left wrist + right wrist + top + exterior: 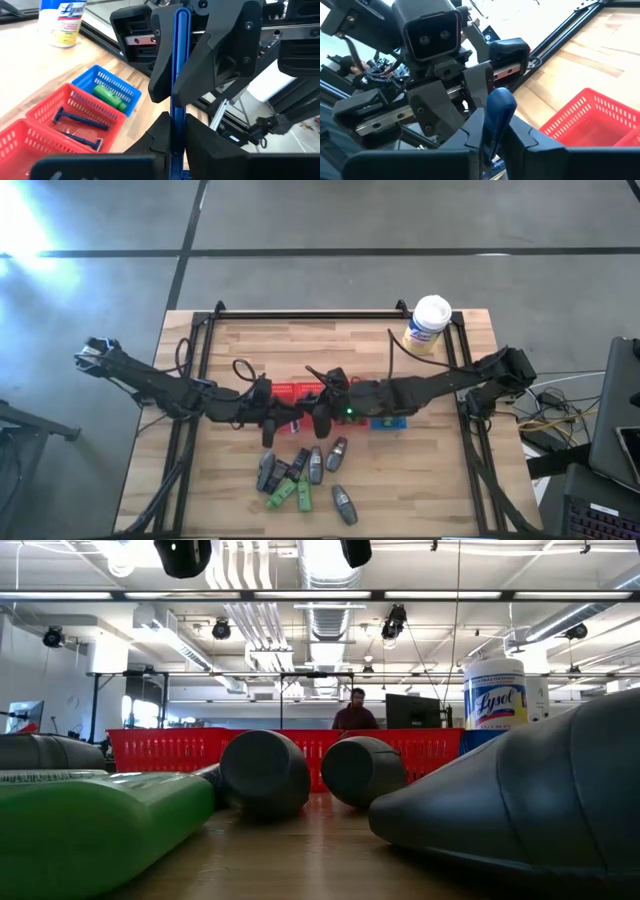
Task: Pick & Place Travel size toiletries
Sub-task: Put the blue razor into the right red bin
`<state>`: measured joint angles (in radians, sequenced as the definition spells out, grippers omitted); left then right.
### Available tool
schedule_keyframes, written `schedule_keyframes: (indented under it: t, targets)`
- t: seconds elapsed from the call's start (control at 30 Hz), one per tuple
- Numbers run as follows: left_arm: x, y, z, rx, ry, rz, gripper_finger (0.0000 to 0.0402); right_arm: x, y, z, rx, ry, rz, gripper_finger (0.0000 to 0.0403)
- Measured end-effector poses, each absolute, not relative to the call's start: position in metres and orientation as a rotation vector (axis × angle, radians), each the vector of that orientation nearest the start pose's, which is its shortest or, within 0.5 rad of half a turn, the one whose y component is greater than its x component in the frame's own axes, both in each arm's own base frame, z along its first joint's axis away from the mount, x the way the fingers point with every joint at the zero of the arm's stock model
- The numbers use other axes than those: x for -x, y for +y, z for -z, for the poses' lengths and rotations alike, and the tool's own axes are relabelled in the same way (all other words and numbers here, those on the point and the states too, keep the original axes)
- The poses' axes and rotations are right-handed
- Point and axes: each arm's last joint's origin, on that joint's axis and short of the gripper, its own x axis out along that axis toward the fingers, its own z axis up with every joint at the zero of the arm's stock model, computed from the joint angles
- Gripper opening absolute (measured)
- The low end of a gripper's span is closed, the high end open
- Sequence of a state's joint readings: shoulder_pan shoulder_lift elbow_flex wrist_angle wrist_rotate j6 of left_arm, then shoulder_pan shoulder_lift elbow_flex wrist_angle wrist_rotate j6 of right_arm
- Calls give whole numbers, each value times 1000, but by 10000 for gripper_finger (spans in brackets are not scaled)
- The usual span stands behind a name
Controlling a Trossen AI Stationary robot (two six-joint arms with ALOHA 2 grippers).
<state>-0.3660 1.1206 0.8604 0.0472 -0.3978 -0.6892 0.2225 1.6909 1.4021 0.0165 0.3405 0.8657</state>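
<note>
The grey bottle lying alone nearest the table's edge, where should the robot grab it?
Grip the grey bottle across its middle, coming straight down from above: it lies flat, with bare table along both long sides, leaving room to close in.

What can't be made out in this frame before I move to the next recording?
High view: arms cover most of the red baskets and blue basket; contents unreadable.
Low view: grey bottles and the red baskets' wall block basket interiors; the handover is out of frame.
Wrist views: the blue razor, gripped by left end effector and right end effector, has its head end hidden by fingers.
</note>
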Motion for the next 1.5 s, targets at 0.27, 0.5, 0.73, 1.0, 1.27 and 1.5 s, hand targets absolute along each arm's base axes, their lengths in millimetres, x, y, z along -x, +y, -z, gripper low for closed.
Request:
schedule_keyframes:
  t: [0.27, 0.5, 0.73, 1.0, 1.27, 1.5]
  targets:
    - [-237, -76, -316, 597, 148, -188, 105, -388, 68, -323, -770, 228, 266, 29]
    - [-237, -73, -314, 651, 148, -230, 149, -385, 57, -313, -758, 324, 350, 31]
    - [-232, -71, -297, 650, 295, -308, 211, -365, 36, -287, -799, 591, 598, 32]
    - [-219, -66, -276, 608, 505, -432, 223, -350, 4, -260, -879, 894, 745, 33]
    - [-213, -64, -270, 519, 590, -455, 223, -362, -22, -218, -978, 1059, 777, 45]
    - [-209, -63, -267, 470, 639, -468, 223, -368, -20, -200, -1056, 1124, 788, 66]
